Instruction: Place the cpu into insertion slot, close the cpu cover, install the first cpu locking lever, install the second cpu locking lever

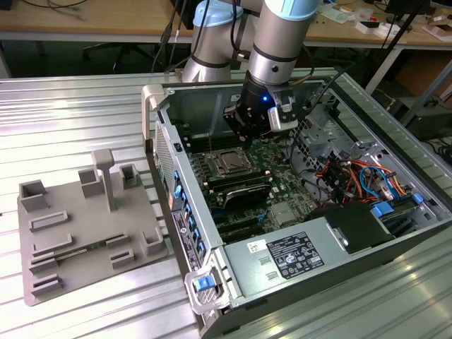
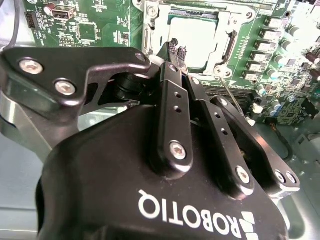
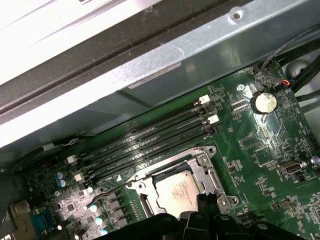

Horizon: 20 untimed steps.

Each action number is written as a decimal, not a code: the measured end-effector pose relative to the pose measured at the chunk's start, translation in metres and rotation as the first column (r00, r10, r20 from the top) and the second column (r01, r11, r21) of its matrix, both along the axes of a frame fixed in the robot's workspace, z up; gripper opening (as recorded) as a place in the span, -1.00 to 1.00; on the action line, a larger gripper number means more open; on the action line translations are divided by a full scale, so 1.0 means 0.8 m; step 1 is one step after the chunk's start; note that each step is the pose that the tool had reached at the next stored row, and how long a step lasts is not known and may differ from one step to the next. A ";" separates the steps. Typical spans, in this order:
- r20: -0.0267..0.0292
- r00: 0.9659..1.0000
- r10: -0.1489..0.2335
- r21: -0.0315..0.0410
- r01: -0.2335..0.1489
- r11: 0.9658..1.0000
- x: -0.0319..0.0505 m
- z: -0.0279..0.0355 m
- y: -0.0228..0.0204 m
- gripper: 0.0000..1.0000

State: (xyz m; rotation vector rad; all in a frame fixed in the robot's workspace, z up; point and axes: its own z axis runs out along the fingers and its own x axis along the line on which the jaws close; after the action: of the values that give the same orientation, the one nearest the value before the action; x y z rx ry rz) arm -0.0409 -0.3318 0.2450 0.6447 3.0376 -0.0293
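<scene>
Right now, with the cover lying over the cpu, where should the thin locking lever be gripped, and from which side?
Probably near the free end of the locking lever, far from its pivot at the cpu cover corner. It is a thin straight wire, so bring the gripper from above, closing across it.

One cpu (image 3: 176,189), one cpu cover (image 3: 204,164), one coin battery (image 3: 263,102)

The exterior view is evenly lit from overhead, and strong glare is thrown off the ribbed metal desk (image 1: 395,296) toward five o'clock. In the second wrist view the cpu (image 2: 192,40) is washed nearly white by reflected light.
</scene>
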 end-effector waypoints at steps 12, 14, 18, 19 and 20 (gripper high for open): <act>0.000 0.999 0.034 0.000 -0.034 0.999 0.000 0.0000 0.0000 -0.79; 0.000 0.999 0.037 0.000 -0.037 0.999 0.000 0.0000 0.0000 -0.79; 0.000 0.999 0.048 0.000 -0.048 0.999 0.000 0.0000 0.0000 -0.79; 0.000 0.999 0.049 0.000 -0.049 0.999 0.000 0.0000 0.0000 -0.79; 0.000 0.999 0.051 0.000 -0.051 0.999 0.000 0.0000 0.0000 -0.79</act>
State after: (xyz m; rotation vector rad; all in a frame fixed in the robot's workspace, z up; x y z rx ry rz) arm -0.0409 -0.3318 0.2450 0.5669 3.0526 -0.0279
